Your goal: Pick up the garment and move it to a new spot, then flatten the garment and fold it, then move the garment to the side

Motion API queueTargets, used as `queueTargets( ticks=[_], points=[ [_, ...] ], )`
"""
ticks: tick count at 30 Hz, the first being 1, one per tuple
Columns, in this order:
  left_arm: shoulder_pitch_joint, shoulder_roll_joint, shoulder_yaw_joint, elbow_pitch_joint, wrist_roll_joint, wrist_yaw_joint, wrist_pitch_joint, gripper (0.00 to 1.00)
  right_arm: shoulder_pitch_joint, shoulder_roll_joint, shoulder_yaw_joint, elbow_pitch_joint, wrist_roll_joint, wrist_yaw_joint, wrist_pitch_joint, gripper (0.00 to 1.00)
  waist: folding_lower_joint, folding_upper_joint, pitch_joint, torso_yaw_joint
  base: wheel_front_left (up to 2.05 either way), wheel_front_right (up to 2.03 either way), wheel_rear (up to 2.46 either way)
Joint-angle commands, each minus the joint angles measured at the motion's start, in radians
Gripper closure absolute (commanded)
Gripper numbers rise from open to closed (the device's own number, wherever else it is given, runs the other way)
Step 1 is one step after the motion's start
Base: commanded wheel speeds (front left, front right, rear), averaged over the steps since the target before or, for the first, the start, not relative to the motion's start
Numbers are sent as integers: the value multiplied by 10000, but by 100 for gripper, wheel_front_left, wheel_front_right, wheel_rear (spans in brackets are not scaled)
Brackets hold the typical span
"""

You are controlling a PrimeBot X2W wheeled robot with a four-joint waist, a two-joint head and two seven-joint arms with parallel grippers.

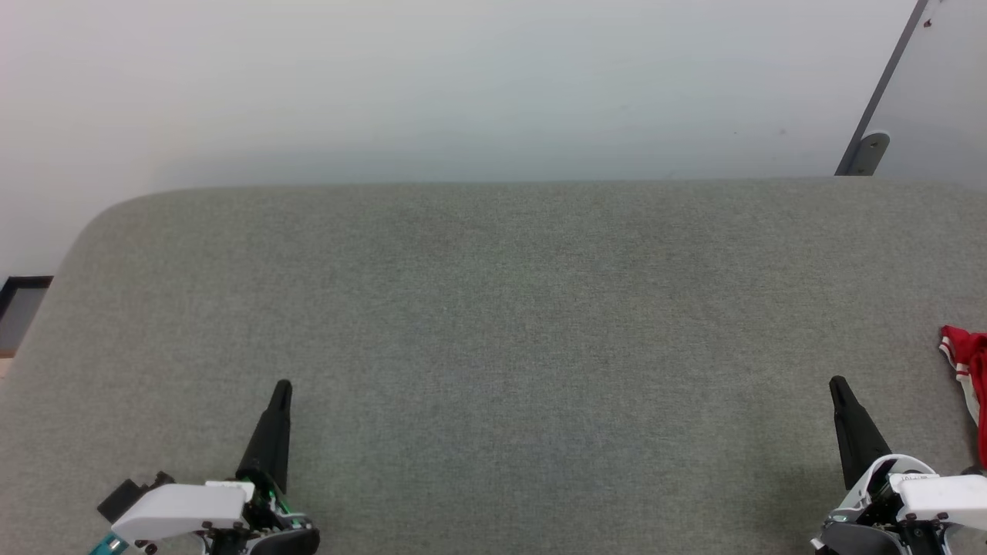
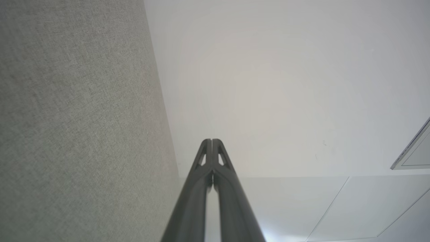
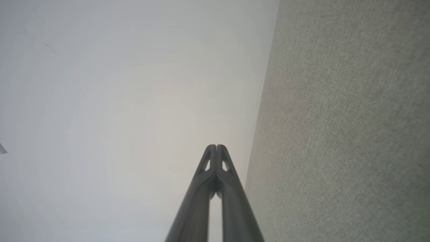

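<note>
I find the left gripper at lower left and the right gripper at lower right, both over the grey fabric surface. Both wrist views confirm each pair of fingers pressed tip to tip, holding nothing. The garment, red with striped trim, lies on the surface near the right gripper, apart from it, cut off by the head view's right edge.

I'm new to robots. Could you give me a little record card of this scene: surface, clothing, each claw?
surface: grey fabric top, pale wall behind
garment: red with white-and-red trim, crumpled at the far right, partly cut off by the picture edge
left gripper: shut, empty
right gripper: shut, empty, apart from garment
stage: garment not yet picked up
</note>
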Motion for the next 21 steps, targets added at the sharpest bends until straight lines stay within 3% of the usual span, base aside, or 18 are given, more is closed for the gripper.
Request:
queueTargets(
  ticks=[1, 21],
  points=[
    [-110, -25, 27, 23, 4, 0, 52, 100, -158, -2, -57, 13, -32, -14, 21, 100, 0, 0, 0, 0, 0, 0, 0],
    [-114, -43, 51, 23, 30, 0, 77, 100, -101, 26, -87, 15, -60, -14, 41, 100, 0, 0, 0, 0, 0, 0, 0]
  ],
)
